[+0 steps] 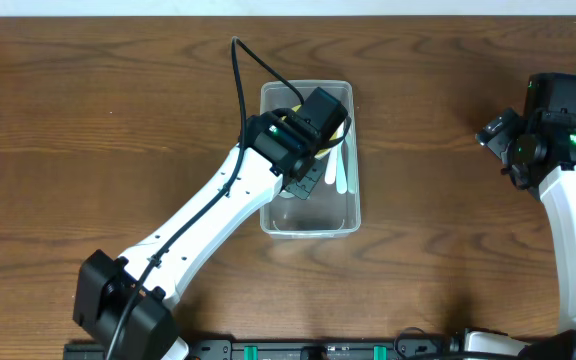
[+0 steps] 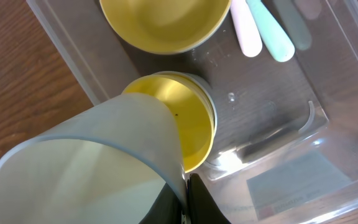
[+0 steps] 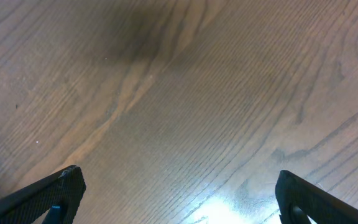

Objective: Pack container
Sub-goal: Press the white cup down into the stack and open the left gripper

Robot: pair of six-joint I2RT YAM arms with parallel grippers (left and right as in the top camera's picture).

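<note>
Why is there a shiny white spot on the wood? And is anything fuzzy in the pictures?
Right wrist view: light bouncing off the table makes that white patch, with a dark shadow higher up. Left wrist view: the pale cup is so near the lens it looks soft, and the clear container glints on its floor. Overhead view: even light, no strong glare.

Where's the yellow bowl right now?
The yellow bowl sits inside the clear container, at the top of the left wrist view, just left of the pink handle and above the yellow cup.
</note>
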